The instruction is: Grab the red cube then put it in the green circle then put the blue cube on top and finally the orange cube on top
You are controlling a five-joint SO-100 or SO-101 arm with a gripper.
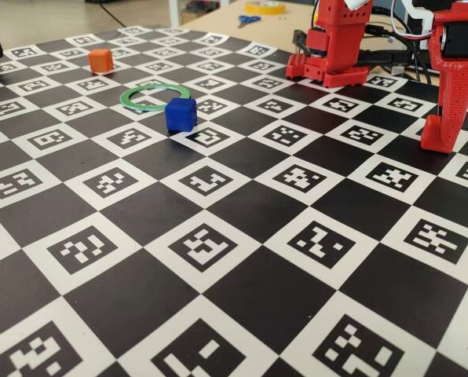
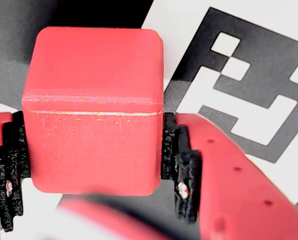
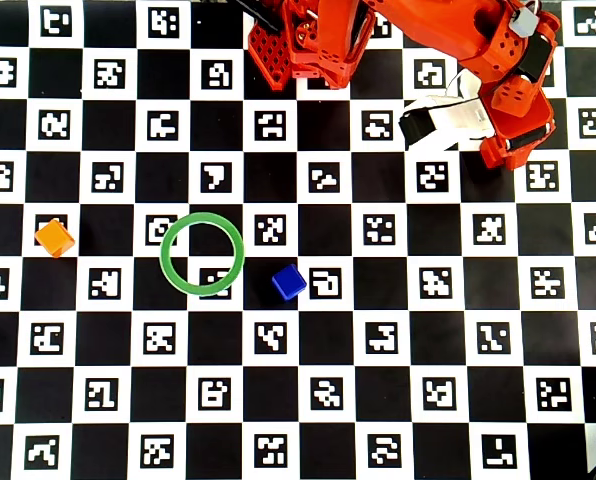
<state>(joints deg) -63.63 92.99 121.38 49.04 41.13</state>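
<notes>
- Red cube filling the wrist view, seated squarely between the two fingers of the gripper, rounded top edge toward the camera.
- Clamped on both flanks: black ribbed pads pressed against the left and right faces, no gap showing on either side.
- Beneath the cube, black-and-white checkered board with one square marker just to the right; whether resting on it or lifted clear cannot be told.
- From overhead, gripper down at the upper right of the board, cube itself hidden under the arm.
- Well apart from that, near the left middle: green circle lying flat, nothing inside.
- Blue cube just outside the ring on its right, not touching.
- Orange cube farther left, alone on a square.
</notes>
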